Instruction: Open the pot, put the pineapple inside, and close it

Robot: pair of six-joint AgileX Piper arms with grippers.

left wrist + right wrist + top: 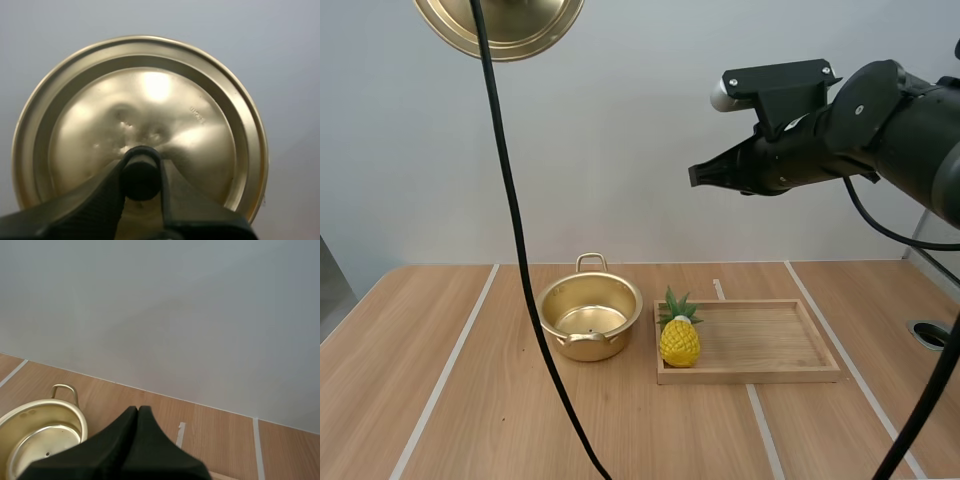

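High above the table (470,420), the left gripper (141,167) clamps the lid (150,100) by its knob (141,181); the pot (590,318) sits open. The pineapple (679,338) waits on the tray (770,345), the right gripper (698,175), fingers together, aloft. Loading and closing remain.

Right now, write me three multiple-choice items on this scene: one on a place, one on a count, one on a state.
1. Where is the pineapple?
A. on the bare table
B. at the left end of the tray
C. held in the air

2. How many things lie on the tray?
A. one
B. two
C. none

3. What state is the pot in?
A. lidded
B. tipped over
C. upright, open and empty

Answers:
1 B: it stands upright inside the tray's left end, near the pot.
2 A: only the pineapple is on it.
3 C: the left gripper holds the lid by its knob high above the table.
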